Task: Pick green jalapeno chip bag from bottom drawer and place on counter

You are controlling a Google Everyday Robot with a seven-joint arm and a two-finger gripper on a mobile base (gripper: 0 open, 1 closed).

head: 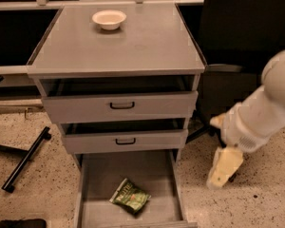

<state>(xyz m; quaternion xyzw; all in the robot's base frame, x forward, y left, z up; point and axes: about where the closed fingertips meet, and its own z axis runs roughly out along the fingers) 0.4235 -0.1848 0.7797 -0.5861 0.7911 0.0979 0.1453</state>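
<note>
The green jalapeno chip bag (129,196) lies flat on the floor of the pulled-out bottom drawer (95,175), near its front middle. The counter (147,42) is the grey top of the cabinet. My gripper (223,169) hangs at the end of the white arm (266,108), to the right of the cabinet, outside the drawer and level with its right wall. It is well apart from the bag and holds nothing that I can see.
A cream bowl (109,19) stands at the back of the counter. Two upper drawers with black handles (122,105) are slightly open. A black office chair (237,37) stands to the right behind the arm. Black chair legs (26,158) lie on the floor at left.
</note>
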